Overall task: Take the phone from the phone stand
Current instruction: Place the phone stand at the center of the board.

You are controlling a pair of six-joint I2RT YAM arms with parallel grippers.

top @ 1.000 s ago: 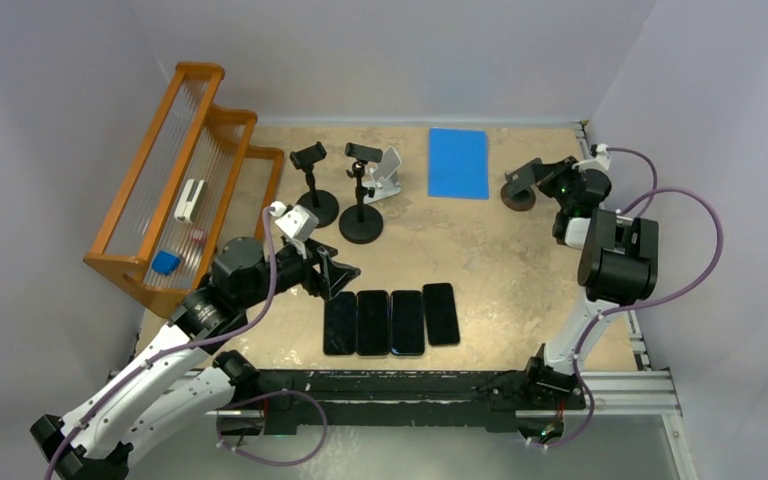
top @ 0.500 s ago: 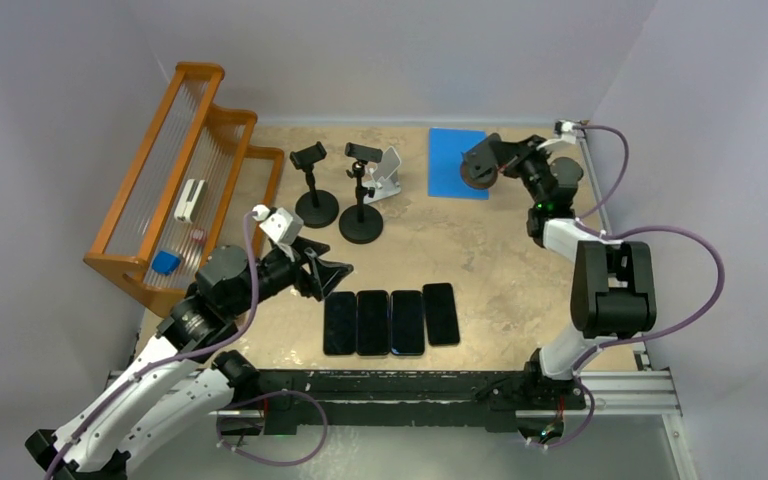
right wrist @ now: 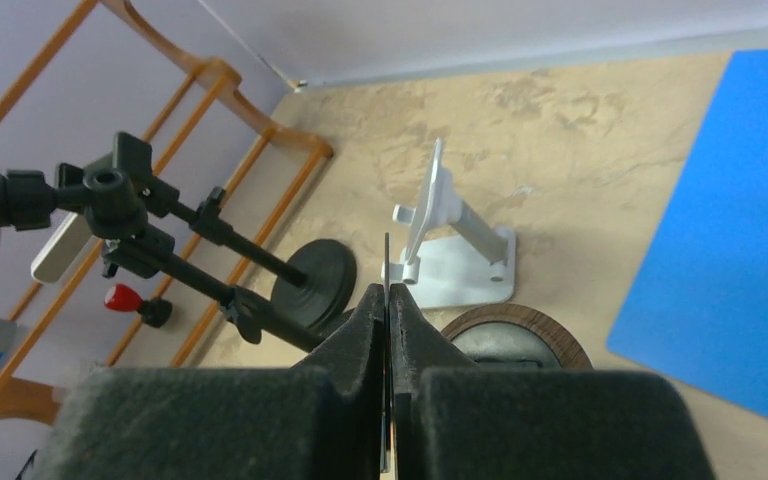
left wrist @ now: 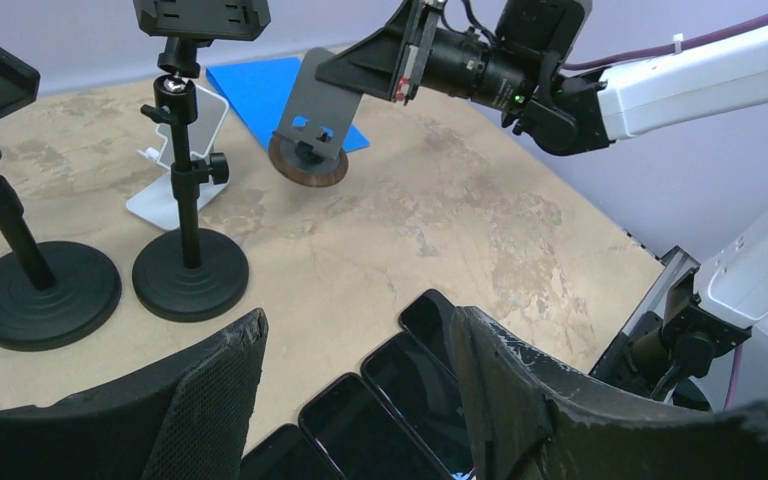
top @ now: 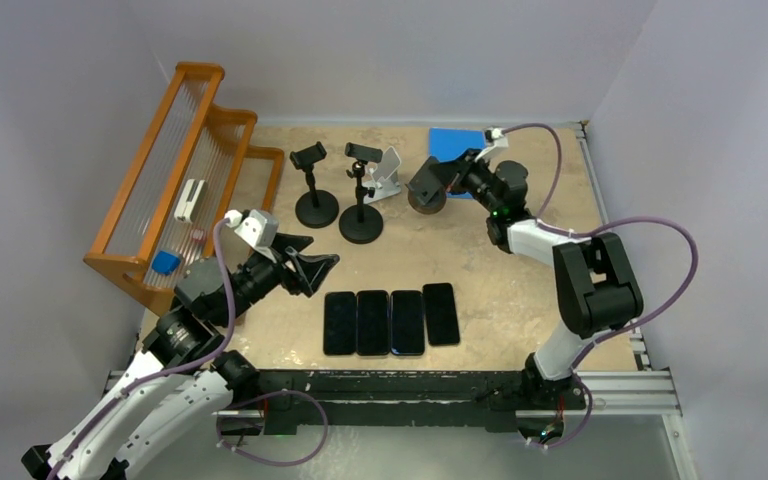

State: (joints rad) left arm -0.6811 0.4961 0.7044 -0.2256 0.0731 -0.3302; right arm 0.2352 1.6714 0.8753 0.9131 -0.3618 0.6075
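Note:
My right gripper (top: 448, 173) is shut on the thin dark back plate of a phone stand (top: 424, 192) with a round wooden base (right wrist: 516, 333). It holds the stand tilted over the back middle of the table, next to the white stand. In the left wrist view the plate of this phone stand (left wrist: 312, 118) is bare. Several black phones (top: 391, 320) lie flat side by side near the front edge. My left gripper (top: 312, 266) hovers open just left of the row, and nothing sits between its fingers (left wrist: 222, 372).
Two black pole stands (top: 317, 190) (top: 361, 200) with empty clamps and a white stand (top: 386, 176) are at the back centre. A blue mat (top: 460, 150) lies to the right of them. A wooden rack (top: 186, 165) with small items fills the left side.
My right arm has swung left from the right edge to the back centre, carrying the phone stand. My left arm has moved only slightly to the left.

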